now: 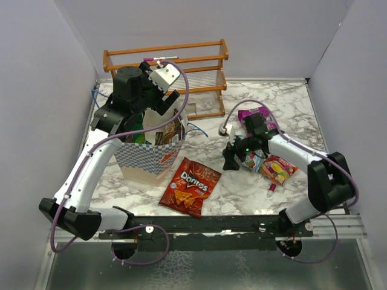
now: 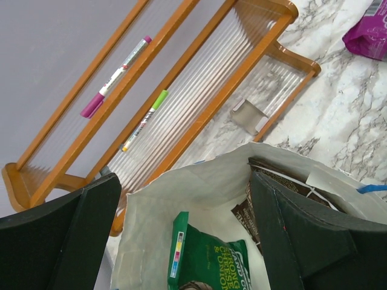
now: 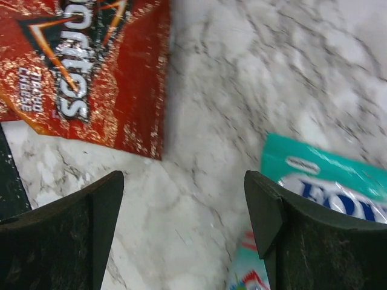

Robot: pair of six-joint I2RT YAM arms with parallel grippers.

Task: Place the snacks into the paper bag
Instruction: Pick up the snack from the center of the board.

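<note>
Though Doritos (image 1: 190, 186) lie outside, paper bag (image 1: 145, 161) holds chips (image 2: 208, 257).

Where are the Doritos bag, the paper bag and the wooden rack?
Doritos bag (image 1: 191, 187), top view, on its logo.
paper bag (image 1: 139, 157), top view, on its checkered front wall.
wooden rack (image 1: 224, 72), top view, on its right end post.

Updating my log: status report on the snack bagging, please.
Both grippers open. Left gripper over paper bag, green chips inside. Right gripper low beside teal pack. Doritos on table, nothing blocking.

Upright checkered paper bag (image 1: 148, 160) holds green chips (image 2: 208, 257); Doritos (image 1: 190, 186) lies beside.
</note>
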